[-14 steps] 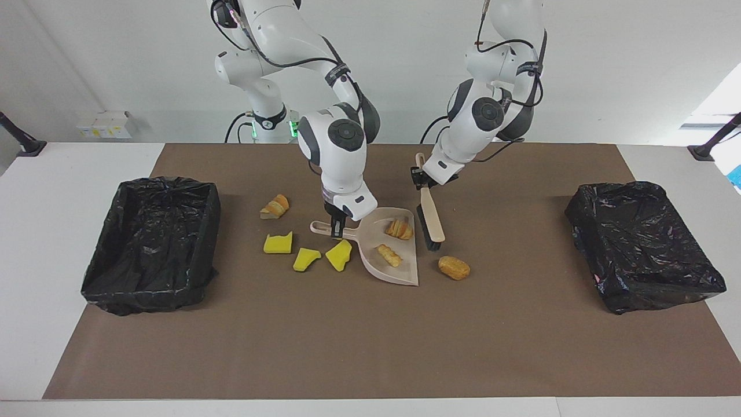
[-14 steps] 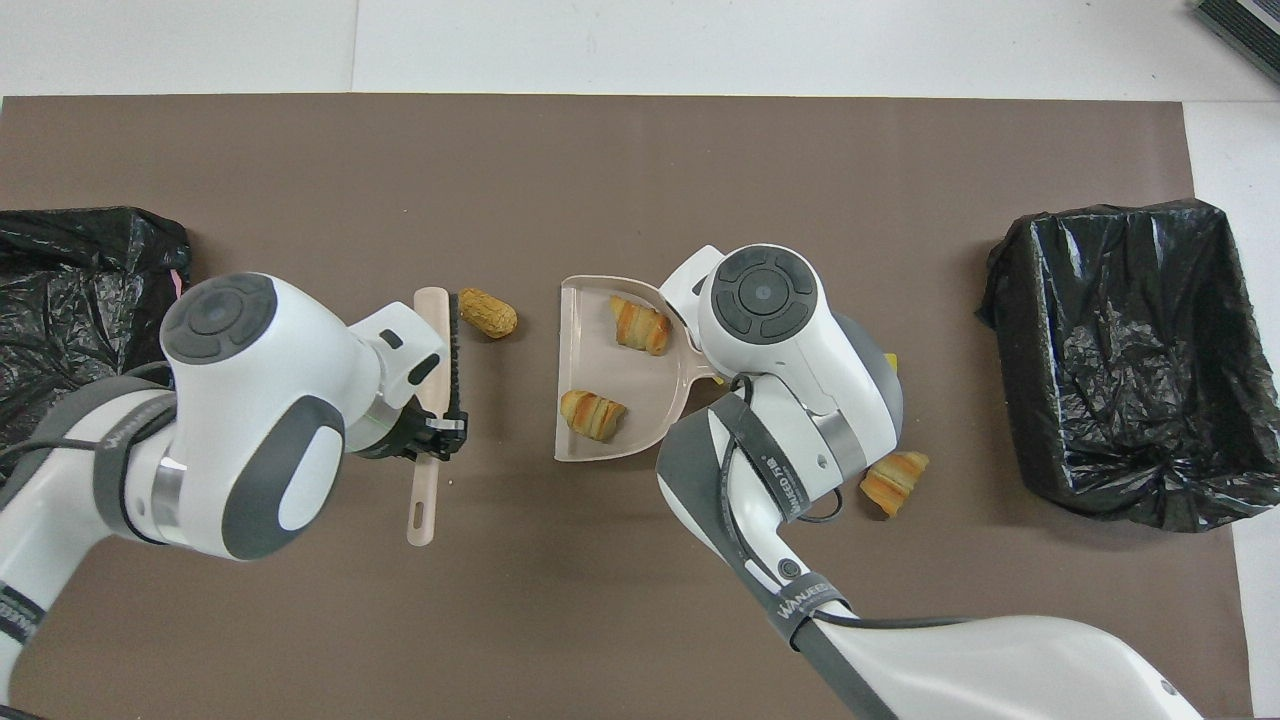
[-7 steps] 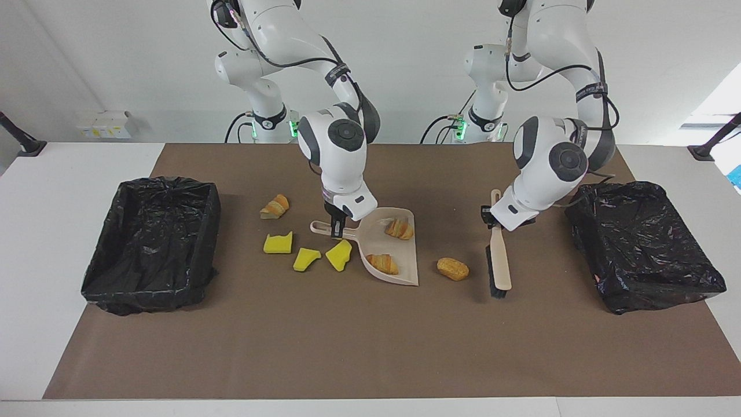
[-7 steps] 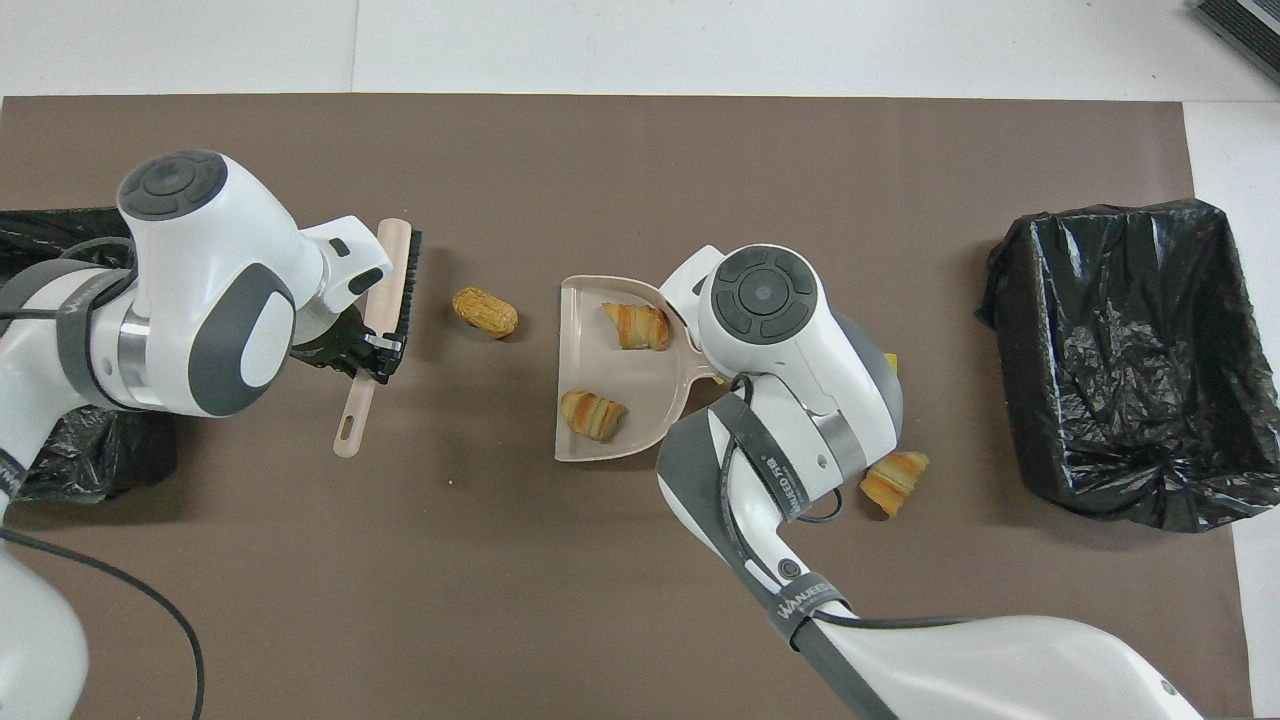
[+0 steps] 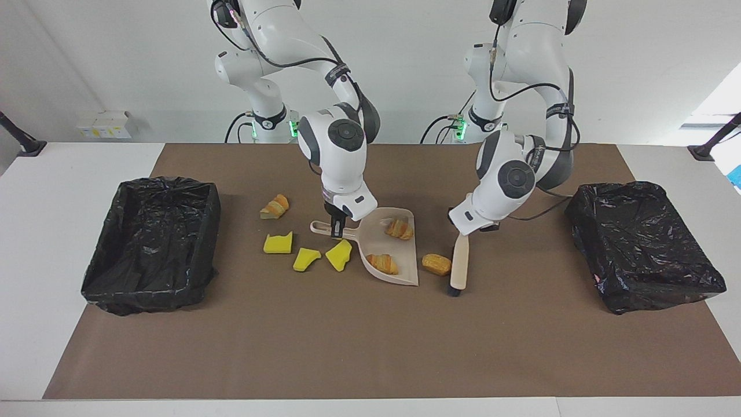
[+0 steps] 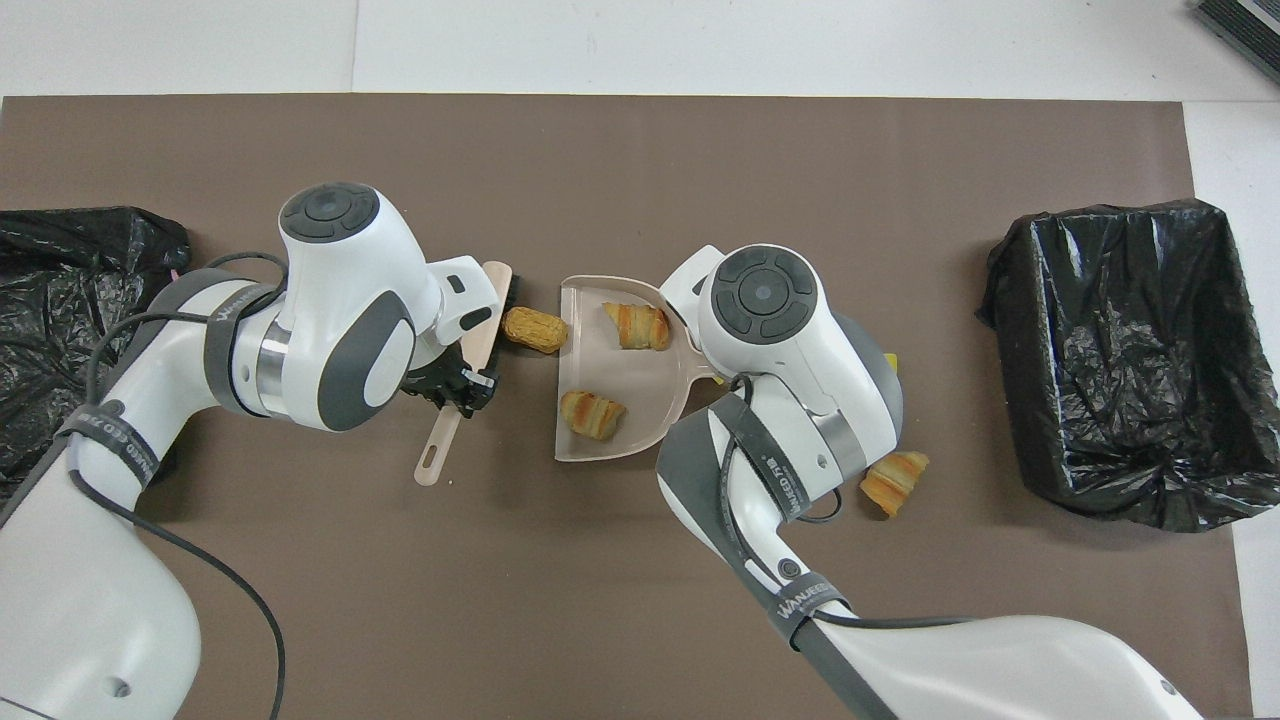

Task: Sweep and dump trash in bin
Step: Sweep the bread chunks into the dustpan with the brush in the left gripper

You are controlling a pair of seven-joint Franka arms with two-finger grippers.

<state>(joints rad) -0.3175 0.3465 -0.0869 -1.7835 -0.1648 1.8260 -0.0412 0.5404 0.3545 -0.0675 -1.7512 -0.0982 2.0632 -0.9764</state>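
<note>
My right gripper (image 5: pixel 337 229) is shut on the handle of the beige dustpan (image 5: pixel 405 250), which lies flat on the mat and holds two bread chunks (image 5: pixel 399 228) (image 5: pixel 382 264). My left gripper (image 6: pixel 462 385) is shut on the brush (image 5: pixel 459 266), whose bristles press a third bread chunk (image 5: pixel 436 264) against the pan's open lip (image 6: pixel 560 380). A fourth bread chunk (image 5: pixel 275 206) and three yellow sponge pieces (image 5: pixel 278 243) (image 5: pixel 305 259) (image 5: pixel 339 255) lie on the mat beside the pan's handle, toward the right arm's end.
A black-lined bin (image 5: pixel 153 243) stands at the right arm's end of the brown mat and another (image 5: pixel 642 243) at the left arm's end. In the overhead view the right arm covers most of the sponge pieces.
My left arm swung the brush out toward its own bin and then back toward the dustpan, pushing the loose bread chunk up to the pan's lip. The dustpan and right arm stayed put.
</note>
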